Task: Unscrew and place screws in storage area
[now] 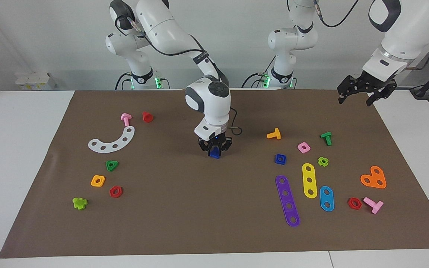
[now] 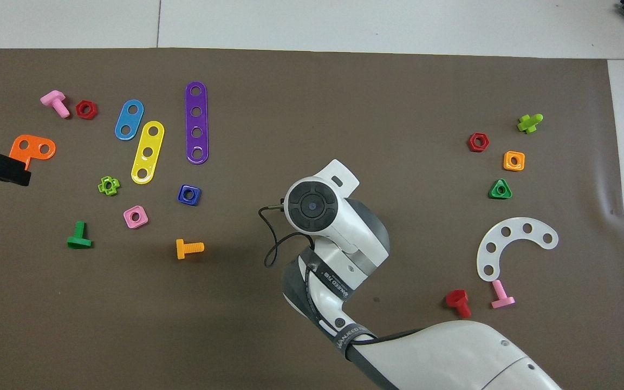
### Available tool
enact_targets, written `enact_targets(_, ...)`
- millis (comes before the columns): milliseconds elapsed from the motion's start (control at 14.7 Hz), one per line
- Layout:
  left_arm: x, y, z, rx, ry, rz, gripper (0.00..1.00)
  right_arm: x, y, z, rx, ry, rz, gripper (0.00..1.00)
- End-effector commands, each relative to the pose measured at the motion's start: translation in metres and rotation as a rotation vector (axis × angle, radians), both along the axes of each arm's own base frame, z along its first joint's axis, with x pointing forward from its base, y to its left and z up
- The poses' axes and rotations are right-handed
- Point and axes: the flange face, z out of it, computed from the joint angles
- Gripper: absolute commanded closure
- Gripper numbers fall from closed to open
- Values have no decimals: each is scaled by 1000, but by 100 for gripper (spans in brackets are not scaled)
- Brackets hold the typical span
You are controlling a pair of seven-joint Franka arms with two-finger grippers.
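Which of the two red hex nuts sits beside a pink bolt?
The red plastic hex nut toward the left arm's end, next to the pink plastic bolt; the other red hex nut neighbours an orange square nut.

White table [image 1: 21, 156] under brown mat [image 1: 184, 208]

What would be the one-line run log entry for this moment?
right gripper: shut on blue screw, low over mat centre | left gripper: raised, waits over mat corner at its own end | screw not yet released

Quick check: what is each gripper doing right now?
Right gripper: shut on the dark-blue screw, over the mat's middle.
Left gripper: open, empty, waiting.
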Motion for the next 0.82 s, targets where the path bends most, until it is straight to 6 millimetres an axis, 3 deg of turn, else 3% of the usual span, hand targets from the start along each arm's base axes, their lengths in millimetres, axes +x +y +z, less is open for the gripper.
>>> enact_targets(0,-9,3,10,-29,-17,20,0,-12,1,6,2,20,-38,53)
enact_targets(204,-9,4,13,-24,-22,20,0,-14,2,6,0,24,-37,53)
enact_targets(272,-9,4,13,-23,-22,18,0,-14,2,7,-1,23,-35,59)
enact_targets(408,-8,3,16,-23,-25,18,0,-13,0,11,5,18,-39,79)
enact_targets(476,-7,3,20,-21,-34,16,0,-12,1,11,5,16,-38,97)
enact_targets(748,1,6,36,-17,-25,15,0,-12,-3,19,7,12,-44,100)
